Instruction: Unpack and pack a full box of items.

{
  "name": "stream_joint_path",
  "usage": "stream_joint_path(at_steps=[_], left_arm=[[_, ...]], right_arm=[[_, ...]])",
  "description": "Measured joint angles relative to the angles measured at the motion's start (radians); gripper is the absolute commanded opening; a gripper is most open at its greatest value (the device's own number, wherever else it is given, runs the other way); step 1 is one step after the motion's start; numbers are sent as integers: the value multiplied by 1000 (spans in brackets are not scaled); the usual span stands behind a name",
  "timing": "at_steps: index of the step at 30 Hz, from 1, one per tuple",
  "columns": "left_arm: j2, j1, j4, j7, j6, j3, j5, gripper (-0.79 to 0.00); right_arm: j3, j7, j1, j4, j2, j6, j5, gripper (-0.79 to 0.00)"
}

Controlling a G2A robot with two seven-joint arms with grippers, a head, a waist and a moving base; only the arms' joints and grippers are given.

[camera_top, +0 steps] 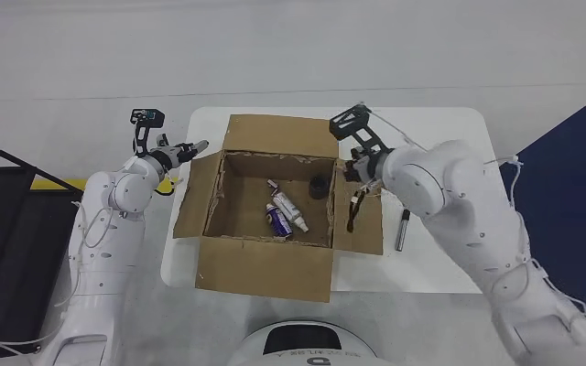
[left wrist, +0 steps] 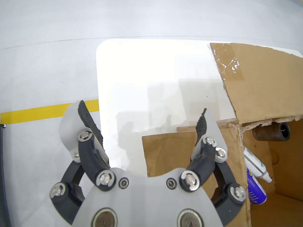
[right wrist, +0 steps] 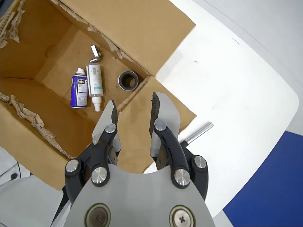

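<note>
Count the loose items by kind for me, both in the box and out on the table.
In the box:
blue spray can: 1
white-capped bottle: 1
dark pipe fitting: 1
angled metal piece: 1
On the table:
metal rod: 1
Total: 5

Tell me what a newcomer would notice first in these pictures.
The big open cardboard box in the middle of the white table draws the eye first, with a blue spray can, a white bottle and a dark ring on its floor. Next come the two open grippers: the right gripper above the box's right flap, the left gripper at the table's left edge.
</note>
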State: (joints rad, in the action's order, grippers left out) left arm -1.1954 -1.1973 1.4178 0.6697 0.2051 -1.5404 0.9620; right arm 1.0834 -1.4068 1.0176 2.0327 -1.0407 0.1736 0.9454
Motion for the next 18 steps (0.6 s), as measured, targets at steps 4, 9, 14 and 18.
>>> stream_joint_path(at_steps=[4, 9, 14, 18], left_arm=[[0, 0, 0, 0, 0, 0, 0, 0], [0, 0, 0, 0, 0, 0, 0, 0], [0, 0, 0, 0, 0, 0, 0, 0], [0, 0, 0, 0, 0, 0, 0, 0]], right_arm=[[120, 37, 104, 23, 17, -25, -35, 0], [110, 36, 98, 23, 16, -25, -32, 0], [111, 35, 98, 23, 16, -25, -33, 0], [111, 48, 109, 19, 16, -38, -47, 0]])
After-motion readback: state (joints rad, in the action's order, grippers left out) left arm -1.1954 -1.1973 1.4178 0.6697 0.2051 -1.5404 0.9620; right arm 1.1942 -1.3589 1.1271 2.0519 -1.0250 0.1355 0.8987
